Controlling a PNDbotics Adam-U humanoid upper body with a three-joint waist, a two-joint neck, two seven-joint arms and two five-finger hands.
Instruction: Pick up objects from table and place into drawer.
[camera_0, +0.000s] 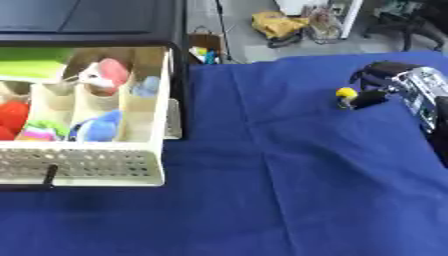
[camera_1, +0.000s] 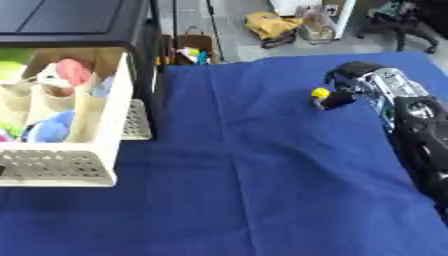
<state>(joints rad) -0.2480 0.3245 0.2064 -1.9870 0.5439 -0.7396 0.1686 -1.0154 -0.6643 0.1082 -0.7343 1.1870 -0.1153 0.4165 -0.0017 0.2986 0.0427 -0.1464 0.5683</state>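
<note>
Over on the far right of the blue cloth (camera_0: 289, 165), the right hand (camera_1: 354, 85) has a fingertip just at a small yellow ball (camera_1: 320, 93), still resting on the table. The cream drawer (camera_0: 105, 162) stands pulled open at the left, its compartments full of soft toys (camera_0: 98, 127). The left hand is nowhere to be seen.

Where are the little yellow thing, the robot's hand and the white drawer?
yellow thing (camera_0: 346, 92), left eye view, its round top.
right hand (camera_1: 372, 82), right eye view, its back.
drawer (camera_0: 96, 164), left eye view, perforated front wall.
</note>
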